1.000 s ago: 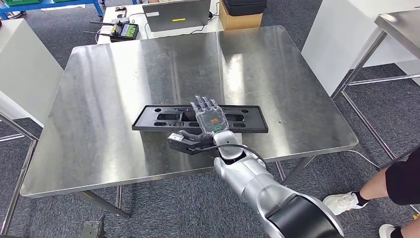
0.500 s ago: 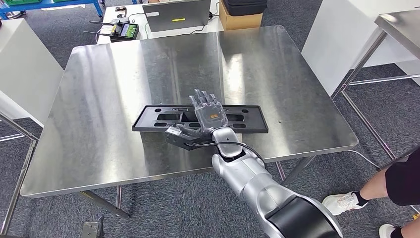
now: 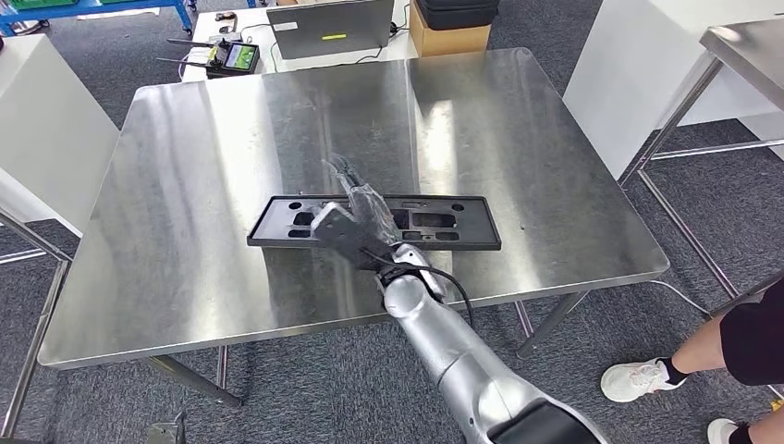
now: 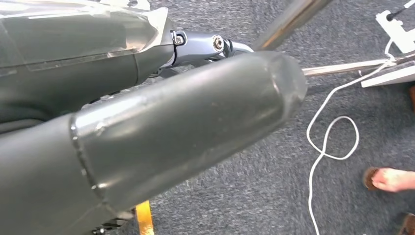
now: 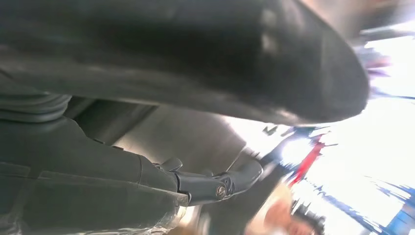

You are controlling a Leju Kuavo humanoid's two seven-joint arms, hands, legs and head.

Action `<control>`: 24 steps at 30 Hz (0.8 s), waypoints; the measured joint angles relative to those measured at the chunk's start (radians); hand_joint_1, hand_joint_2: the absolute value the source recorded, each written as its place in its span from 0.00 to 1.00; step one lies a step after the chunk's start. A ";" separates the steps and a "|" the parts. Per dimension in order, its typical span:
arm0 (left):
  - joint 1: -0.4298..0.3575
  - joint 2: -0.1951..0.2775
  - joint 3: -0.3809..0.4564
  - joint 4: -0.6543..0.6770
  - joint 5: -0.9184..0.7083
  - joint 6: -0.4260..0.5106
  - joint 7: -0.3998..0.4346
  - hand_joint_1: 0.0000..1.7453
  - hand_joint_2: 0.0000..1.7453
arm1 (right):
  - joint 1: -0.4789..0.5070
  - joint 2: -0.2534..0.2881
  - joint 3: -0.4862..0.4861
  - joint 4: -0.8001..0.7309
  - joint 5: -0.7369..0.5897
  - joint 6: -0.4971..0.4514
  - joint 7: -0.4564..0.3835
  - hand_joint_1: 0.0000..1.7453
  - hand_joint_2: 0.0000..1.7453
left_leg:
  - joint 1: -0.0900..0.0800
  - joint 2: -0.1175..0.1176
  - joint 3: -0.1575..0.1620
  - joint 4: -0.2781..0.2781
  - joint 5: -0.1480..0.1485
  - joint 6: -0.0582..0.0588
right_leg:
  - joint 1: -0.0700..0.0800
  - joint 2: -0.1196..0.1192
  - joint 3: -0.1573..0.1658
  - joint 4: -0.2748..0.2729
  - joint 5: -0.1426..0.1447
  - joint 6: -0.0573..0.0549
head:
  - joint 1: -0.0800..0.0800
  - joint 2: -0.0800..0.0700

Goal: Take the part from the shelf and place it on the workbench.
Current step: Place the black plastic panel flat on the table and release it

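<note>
The part (image 3: pixel 277 227), a long flat black panel with several cut-outs, lies flat on the steel workbench (image 3: pixel 185 185) near its front edge. Above the panel's middle hovers my right hand (image 3: pixel 359 205), turned on its side, fingers (image 3: pixel 340 171) straight and pointing toward the far left; it holds nothing. The right wrist view is blurred, with the dark thumb (image 5: pixel 195 58) above the fingers (image 5: pixel 210 183) and nothing between them. My left hand (image 4: pixel 161 122) hangs over the carpet in the left wrist view, holding nothing.
A laptop (image 3: pixel 330 28), a controller (image 3: pixel 231 57) and a cardboard box (image 3: pixel 450 37) sit beyond the workbench's far edge. White panels stand at the left (image 3: pixel 46 129) and right (image 3: pixel 629 83). A person's leg (image 3: pixel 703 356) is at the front right. A white cable (image 4: pixel 333 142) lies on the floor.
My right hand has come off the part, rolled from palm-down onto its side and swung left. The part has stayed in place on the workbench.
</note>
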 joint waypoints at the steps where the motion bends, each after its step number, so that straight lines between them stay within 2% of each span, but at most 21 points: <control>1: 0.003 0.000 0.002 -0.001 0.000 0.001 0.000 0.00 0.00 | 0.021 0.000 0.000 -0.044 -0.061 0.035 -0.012 0.00 0.00 | 0.000 0.000 0.000 0.000 0.000 0.000 | 0.000 0.000 0.000 0.000 0.000 0.000 | 0.000 0.000; 5: 0.013 0.001 0.015 -0.006 0.000 0.005 0.000 0.00 0.00 | 0.111 -0.001 0.006 -0.235 -0.226 0.130 -0.030 0.00 0.00 | 0.000 0.000 0.000 0.000 -0.001 0.000 | 0.000 0.000 0.000 0.000 0.000 0.000 | 0.000 0.000; 8: 0.016 0.002 0.023 -0.008 0.000 0.006 0.000 0.00 0.00 | 0.154 -0.002 0.013 -0.324 -0.296 0.174 -0.039 0.00 0.00 | 0.000 0.000 0.000 0.000 -0.002 0.000 | 0.000 0.000 0.000 0.000 0.000 0.000 | 0.000 0.000; 12: 0.026 0.002 0.030 -0.015 0.000 0.006 0.000 0.00 0.00 | 0.234 -0.016 0.053 -0.453 -0.467 0.265 -0.051 0.00 0.00 | 0.000 0.000 0.000 0.000 -0.002 0.000 | 0.000 0.000 0.001 -0.001 0.000 0.000 | 0.000 0.000; 16: 0.042 0.003 0.048 -0.028 0.000 0.007 0.000 0.00 0.00 | 0.324 -0.054 0.120 -0.600 -0.594 0.330 -0.066 0.00 0.00 | 0.000 0.000 0.000 0.000 -0.003 0.000 | 0.000 0.000 0.001 -0.001 -0.001 0.000 | 0.000 0.000; 24: 0.073 0.004 0.076 -0.052 0.002 0.019 0.000 0.00 0.00 | 0.457 -0.145 0.208 -0.804 -0.696 0.387 -0.083 0.00 0.00 | 0.000 0.000 0.001 0.000 -0.007 0.001 | -0.001 0.001 0.002 -0.001 -0.003 0.003 | 0.000 0.000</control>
